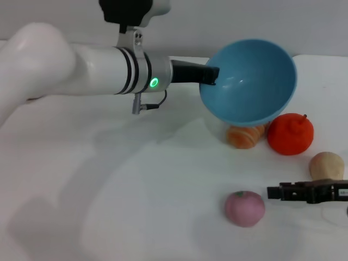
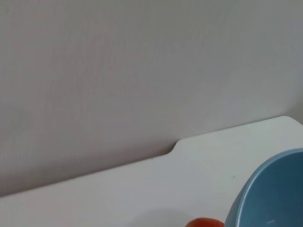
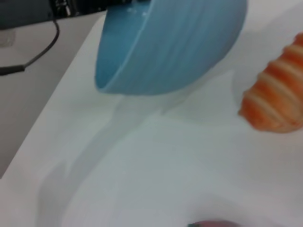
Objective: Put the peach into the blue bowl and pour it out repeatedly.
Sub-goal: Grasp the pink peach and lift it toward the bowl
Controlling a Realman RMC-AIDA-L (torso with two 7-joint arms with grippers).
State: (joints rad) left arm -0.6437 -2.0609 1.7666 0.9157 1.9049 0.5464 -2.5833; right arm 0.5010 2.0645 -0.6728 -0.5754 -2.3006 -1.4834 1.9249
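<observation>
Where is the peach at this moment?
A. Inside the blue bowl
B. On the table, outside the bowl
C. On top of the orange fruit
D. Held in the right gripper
B. The peach lies on the white table, while the left gripper holds the blue bowl tilted and empty above it.

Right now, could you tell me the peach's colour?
Pale pink peach, clearest in the head view.

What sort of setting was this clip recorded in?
Probably a lab or test bench, not a home kitchen: a bare white table against a plain wall, with toy-like fruits. The left gripper holds the blue bowl tilted up; the peach lies by the right gripper.
</observation>
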